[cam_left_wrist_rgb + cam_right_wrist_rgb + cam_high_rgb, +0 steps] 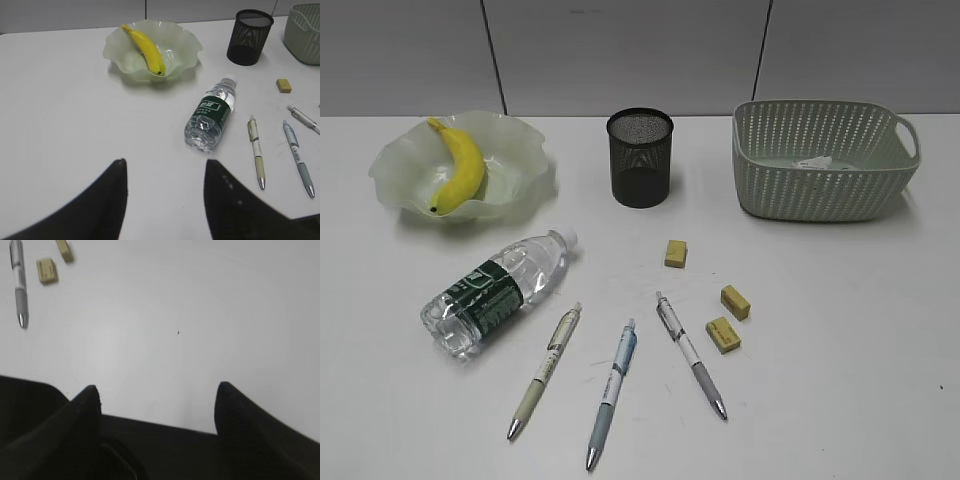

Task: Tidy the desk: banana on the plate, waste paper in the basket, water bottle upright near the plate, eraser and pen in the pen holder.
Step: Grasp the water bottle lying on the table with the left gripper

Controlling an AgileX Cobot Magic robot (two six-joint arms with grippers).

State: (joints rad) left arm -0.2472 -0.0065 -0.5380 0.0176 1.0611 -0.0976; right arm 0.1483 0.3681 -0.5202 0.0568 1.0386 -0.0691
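Lying on its side at about 7 o'clock from the pen holder (pixel 640 157), the water bottle (pixel 498 291) looks light, smooth and slippery; grip it across the labelled middle. Beyond it, the banana (pixel 459 165) sits in the plate (pixel 525 170). Both tools, left (pixel 165 167) and right (pixel 156 392), are spread and hold nothing.

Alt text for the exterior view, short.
White desk: banana in green plate, water bottle lying on its side, three pens and three erasers loose, black pen holder and basket behind.
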